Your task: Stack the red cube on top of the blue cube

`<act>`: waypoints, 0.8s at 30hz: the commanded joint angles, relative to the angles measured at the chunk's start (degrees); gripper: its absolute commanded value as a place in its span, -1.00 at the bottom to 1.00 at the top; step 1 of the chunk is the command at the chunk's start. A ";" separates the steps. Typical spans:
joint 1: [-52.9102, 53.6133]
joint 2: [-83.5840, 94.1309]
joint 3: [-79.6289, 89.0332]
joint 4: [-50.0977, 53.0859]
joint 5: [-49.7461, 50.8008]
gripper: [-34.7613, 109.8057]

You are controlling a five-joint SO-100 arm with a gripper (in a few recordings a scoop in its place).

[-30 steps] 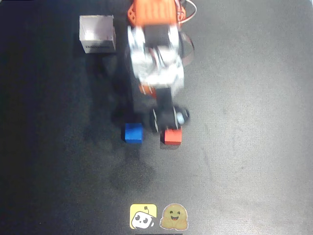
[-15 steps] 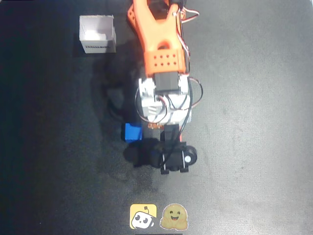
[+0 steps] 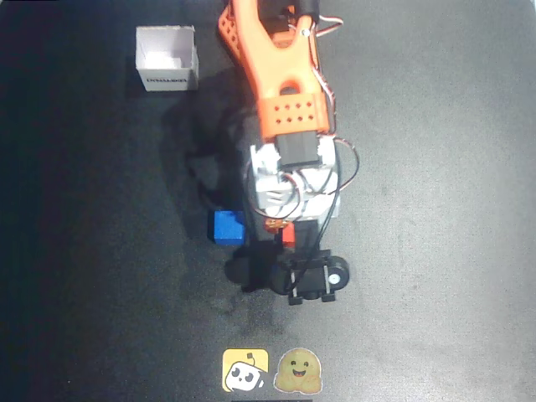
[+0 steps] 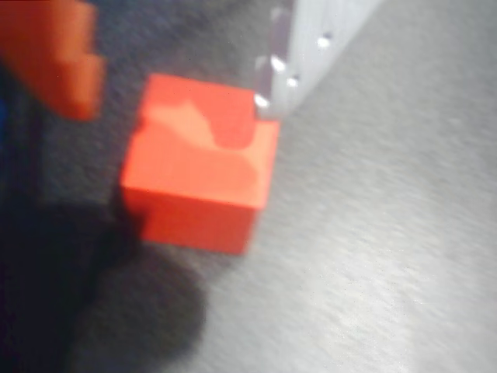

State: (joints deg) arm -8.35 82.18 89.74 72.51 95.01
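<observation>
We see the white box at far left holding nothing we can make out. Our arm reaches over the table, its tool spread around the red cube, one finger left of it and the other at its far right corner. The blue cube sits just left of the arm.

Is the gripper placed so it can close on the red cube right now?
Not yet. In the wrist view the red cube sits on the table not yet fully between the open fingers, the right one over its far corner; the blue cube lies off to one side.
</observation>
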 commanded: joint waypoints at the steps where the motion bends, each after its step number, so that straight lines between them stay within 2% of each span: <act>1: -0.62 -0.35 -1.67 -1.41 0.62 -0.26; 5: -1.05 -1.32 -1.67 -2.72 1.05 -0.21; 24: -1.93 -3.60 6.42 -10.02 4.04 -0.21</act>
State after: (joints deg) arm -9.93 78.31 95.71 63.46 98.61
